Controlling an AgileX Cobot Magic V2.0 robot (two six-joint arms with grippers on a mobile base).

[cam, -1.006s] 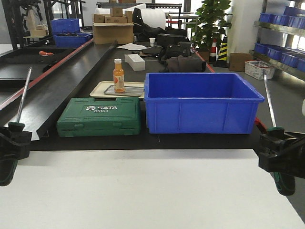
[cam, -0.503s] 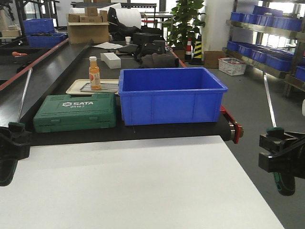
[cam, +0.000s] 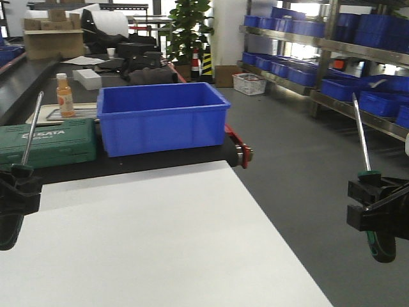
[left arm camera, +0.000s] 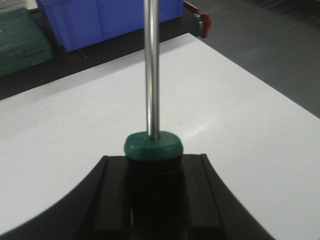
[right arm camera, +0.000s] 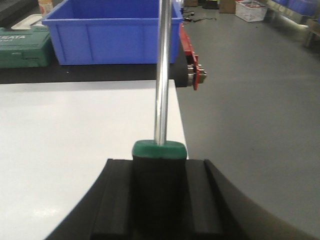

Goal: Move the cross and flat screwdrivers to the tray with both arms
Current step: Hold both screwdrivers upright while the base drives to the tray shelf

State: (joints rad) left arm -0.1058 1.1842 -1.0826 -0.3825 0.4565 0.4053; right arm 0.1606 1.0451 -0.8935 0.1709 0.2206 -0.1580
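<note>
**Front view:** white table (cam: 160,249) in the foregrnd. Left gripper (cam: 18,192) sits at the frame's left edge, fingers clamped on the handle of the left screwdriver (cam: 30,131). Its steel shaft points up, tilted slightly right, w/ the green-black handle end hanging below. Right gripper (cam: 374,208) is at the frame's right edge, past the table's side & over grey floor (cam: 300,166). Its fingers are clamped on the right screwdriver (cam: 359,134), shaft up, leaning slightly left. Behind the table: blue bin (cam: 160,121), green tool case (cam: 48,141) to its left, orange bottle (cam: 64,94) further back. Shelves (cam: 332,57) w/ blue bins line the right wall.

**Left wrist view:** two black fingers (left arm camera: 107,200) press both sides of the handle. Green collar & shaft rise straight up, over the table.

**Right wrist view:** same grip. Fingers (right arm camera: 200,200) are tight on the handle, shaft upright, w/ the table's right edge just beneath.
</note>
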